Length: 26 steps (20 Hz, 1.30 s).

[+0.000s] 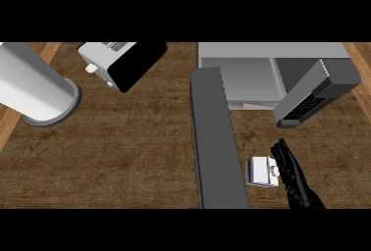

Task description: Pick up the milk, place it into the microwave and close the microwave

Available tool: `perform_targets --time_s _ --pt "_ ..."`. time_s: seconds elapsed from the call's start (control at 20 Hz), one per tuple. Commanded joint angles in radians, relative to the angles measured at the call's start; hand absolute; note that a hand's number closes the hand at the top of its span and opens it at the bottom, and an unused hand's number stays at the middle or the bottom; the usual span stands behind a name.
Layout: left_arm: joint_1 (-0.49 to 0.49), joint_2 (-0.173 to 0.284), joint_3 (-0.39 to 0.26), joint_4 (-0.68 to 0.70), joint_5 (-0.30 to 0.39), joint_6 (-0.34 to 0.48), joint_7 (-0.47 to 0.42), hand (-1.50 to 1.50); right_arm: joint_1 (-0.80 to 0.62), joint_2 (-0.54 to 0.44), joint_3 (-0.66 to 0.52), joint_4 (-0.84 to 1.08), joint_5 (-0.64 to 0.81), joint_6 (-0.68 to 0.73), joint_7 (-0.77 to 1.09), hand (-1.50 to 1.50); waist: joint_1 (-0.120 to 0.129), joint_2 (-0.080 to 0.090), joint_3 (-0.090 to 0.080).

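Note:
A small white milk carton (262,171) stands on the brown wooden counter, right of the microwave's open door (216,142), which juts toward me as a long grey slab. Behind the door the grey microwave (253,78) shows its open cavity, with a dark control panel (311,98) at its right. My right hand (292,171) comes in from the lower edge, open with straight fingers, directly right of the carton; whether it touches the carton I cannot tell. My left hand is out of sight.
A white toaster-like appliance (119,61) with a black side sits at the back left. A large white cylinder (36,86) with a grey base lies at the far left. Bare counter (123,157) stretches left of the open door.

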Motion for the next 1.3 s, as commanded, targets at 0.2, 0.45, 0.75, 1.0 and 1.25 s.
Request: perform_targets --time_s 0.2,0.45,0.75,1.0,1.25 --pt "0.049 -0.014 0.07 0.028 0.048 -0.094 -0.049 -1.5 -0.014 0.005 -0.121 0.195 -0.074 -0.009 -0.12 -1.5 0.0 0.0 0.0" --pt "0.03 -0.043 0.042 0.03 -0.013 -0.072 -0.046 -1.5 -0.1 0.002 -0.19 0.341 -0.061 -0.021 -0.179 -1.5 -0.001 0.001 0.0" --pt "0.13 -0.053 0.076 0.063 0.042 -0.173 -0.133 -1.5 -0.171 -0.009 -0.273 0.616 -0.104 0.027 -0.37 -1.5 0.007 0.0 0.0" --pt "0.07 -0.053 0.105 0.098 0.039 -0.17 -0.114 -1.5 -0.148 0.002 -0.248 0.637 -0.086 0.041 -0.387 -1.5 0.001 0.0 0.0" --pt "0.014 -0.043 0.106 0.001 0.049 -0.114 -0.004 -1.5 -0.269 -0.052 -0.344 0.878 -0.115 0.11 -0.54 -1.5 0.002 0.001 0.0"
